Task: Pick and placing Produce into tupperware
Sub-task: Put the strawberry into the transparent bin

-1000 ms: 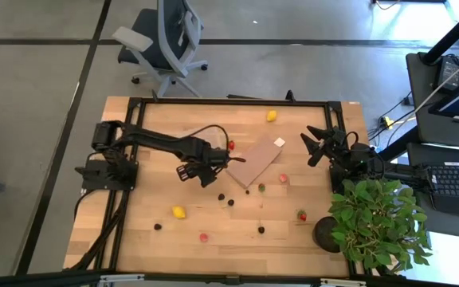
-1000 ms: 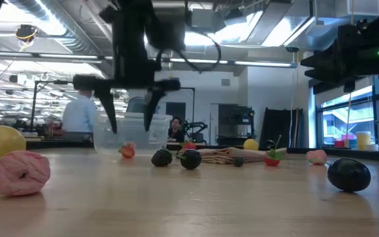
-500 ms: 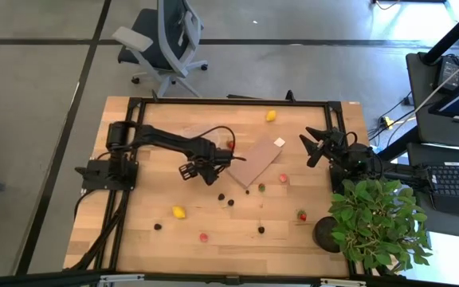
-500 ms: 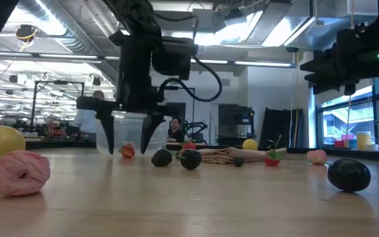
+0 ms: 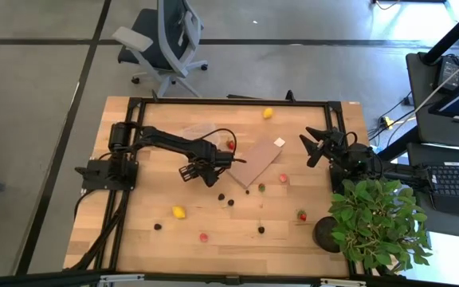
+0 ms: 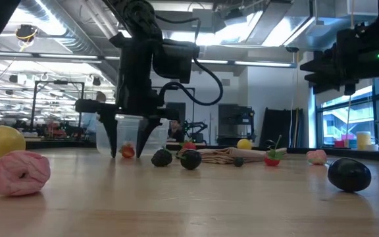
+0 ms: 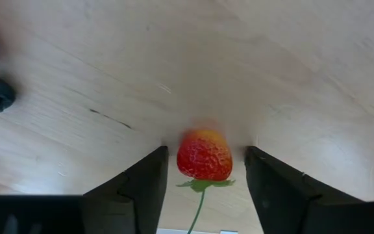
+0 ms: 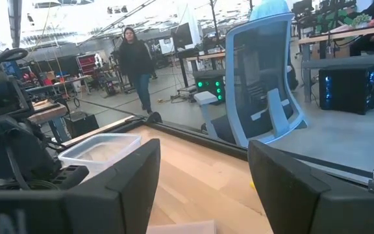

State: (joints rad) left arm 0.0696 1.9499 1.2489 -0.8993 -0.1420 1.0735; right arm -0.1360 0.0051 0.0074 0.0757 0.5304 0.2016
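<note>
As my left gripper (image 7: 204, 170) has dropped mid-worktop, fingers narrowing around but not yet touching the small red textured strawberry (image 7: 204, 155): pick imminent.

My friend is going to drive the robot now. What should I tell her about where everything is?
Left hand: down at the table, fingers open on either side of a small red strawberry piece, not yet gripping it.
Right hand: open, holding nothing, waiting above the table's right edge by the leafy green potted plant.
Clear rectangular plastic tub: stands beyond the left arm; no fruit can be seen in it.
Done: nothing seen placed in the tub yet.
Left: grip the strawberry, carry it to the tub, then collect the yellow, red and dark pieces scattered across the wooden table.
</note>
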